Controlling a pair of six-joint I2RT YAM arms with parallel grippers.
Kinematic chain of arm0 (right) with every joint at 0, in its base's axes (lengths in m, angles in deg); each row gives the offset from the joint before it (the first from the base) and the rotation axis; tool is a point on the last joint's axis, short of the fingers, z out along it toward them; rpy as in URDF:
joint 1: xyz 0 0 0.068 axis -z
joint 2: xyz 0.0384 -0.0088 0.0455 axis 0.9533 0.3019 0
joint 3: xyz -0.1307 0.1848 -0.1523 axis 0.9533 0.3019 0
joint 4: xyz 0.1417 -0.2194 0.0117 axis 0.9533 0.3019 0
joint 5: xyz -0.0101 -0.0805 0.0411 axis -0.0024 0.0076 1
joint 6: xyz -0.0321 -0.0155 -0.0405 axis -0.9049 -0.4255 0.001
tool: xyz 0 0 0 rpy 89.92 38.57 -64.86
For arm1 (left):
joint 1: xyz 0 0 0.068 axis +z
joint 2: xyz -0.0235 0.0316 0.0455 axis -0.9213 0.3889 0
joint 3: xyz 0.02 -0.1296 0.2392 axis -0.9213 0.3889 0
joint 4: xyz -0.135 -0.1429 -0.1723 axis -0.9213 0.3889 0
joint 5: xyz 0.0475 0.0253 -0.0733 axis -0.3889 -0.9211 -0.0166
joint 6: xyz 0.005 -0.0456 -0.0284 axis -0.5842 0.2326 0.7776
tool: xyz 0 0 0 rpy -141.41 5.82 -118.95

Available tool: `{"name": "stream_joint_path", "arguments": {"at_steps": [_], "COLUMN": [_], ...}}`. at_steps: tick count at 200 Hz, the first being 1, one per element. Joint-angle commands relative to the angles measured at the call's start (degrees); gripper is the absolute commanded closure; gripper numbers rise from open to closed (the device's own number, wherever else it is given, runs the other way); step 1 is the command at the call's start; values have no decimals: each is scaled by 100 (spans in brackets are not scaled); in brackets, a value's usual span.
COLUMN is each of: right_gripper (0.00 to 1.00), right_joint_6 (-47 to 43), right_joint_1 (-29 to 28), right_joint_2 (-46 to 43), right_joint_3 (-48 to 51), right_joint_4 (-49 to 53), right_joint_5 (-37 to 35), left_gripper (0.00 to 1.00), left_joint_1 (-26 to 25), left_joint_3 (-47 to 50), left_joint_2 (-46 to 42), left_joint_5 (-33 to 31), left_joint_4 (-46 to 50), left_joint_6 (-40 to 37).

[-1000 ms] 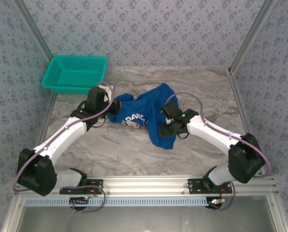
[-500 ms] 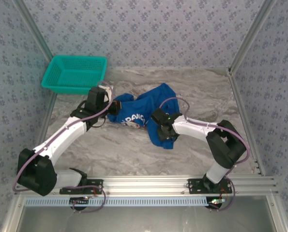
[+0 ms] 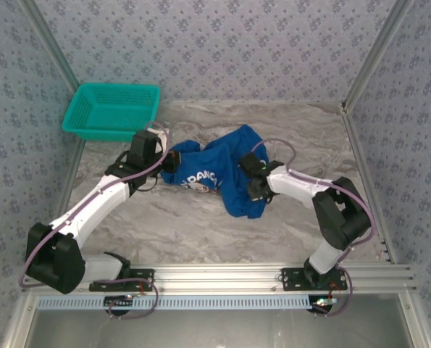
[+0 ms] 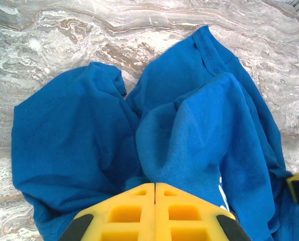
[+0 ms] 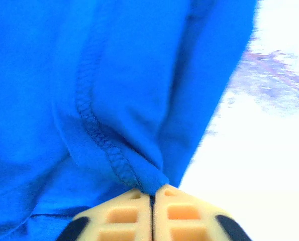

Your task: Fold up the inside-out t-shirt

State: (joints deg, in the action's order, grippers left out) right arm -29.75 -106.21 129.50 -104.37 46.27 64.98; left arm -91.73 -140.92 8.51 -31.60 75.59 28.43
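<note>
Where the inside-out t-shirt [image 3: 219,174] lies: crumpled mid-table on the marble tabletop [image 3: 164,225], apart from the teal basket [image 3: 110,109], no fold made yet.
Left gripper [image 4: 155,185]: jaws closed, pinching a bunched fold at the shirt's left edge.
Right gripper [image 5: 152,190]: jaws closed on the stitched hem [image 5: 104,145], a thin bite at the very tips.
Slip risk: pulling could free the hem, since the bite looks shallow.
Layer risk: either pinch may trap several layers, so spreading would drag the heap rather than open it.
</note>
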Motion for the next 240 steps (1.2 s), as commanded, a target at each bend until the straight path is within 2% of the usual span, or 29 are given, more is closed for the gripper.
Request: {"name": "stream_joint_path", "arguments": {"at_steps": [1,33,55,89,109,138,175,206,240], "right_gripper": [98,99,100,100,100,100,100,100,100], "right_joint_6": [-149,-285,-330,-544,-409,-265,-416,-539,-540], "right_joint_1": [335,969,1556,2618,3185,3693,3909,4072,4150], "right_joint_2": [-507,-1110,-1649,-2744,-3285,-3541,-3456,-3613,-3754], "right_joint_3": [96,153,114,-354,-930,-1881,-2655,-2913,-3412], "right_joint_4": [198,228,99,-587,-997,-1385,-1131,-1028,-915], "right_joint_5": [-75,415,1306,3024,3545,3681,3348,2961,3106], "left_gripper": [100,100,100,100,100,100,100,100,100], "left_joint_1": [65,80,89,98,107,115,143,142,143], "left_joint_3": [2,-22,15,-20,-226,-639,-1036,-1347,-2019], "left_joint_2": [-226,-254,-380,-991,-1491,-2073,-2416,-2597,-2616], "left_joint_5": [-118,-144,-296,-973,-1641,-2371,-2734,-2601,-2048], "left_joint_4": [68,122,86,-165,-253,-413,-402,-344,-156], "left_joint_6": [8,-9,-18,35,-72,-390,-834,-1091,-1105]}}
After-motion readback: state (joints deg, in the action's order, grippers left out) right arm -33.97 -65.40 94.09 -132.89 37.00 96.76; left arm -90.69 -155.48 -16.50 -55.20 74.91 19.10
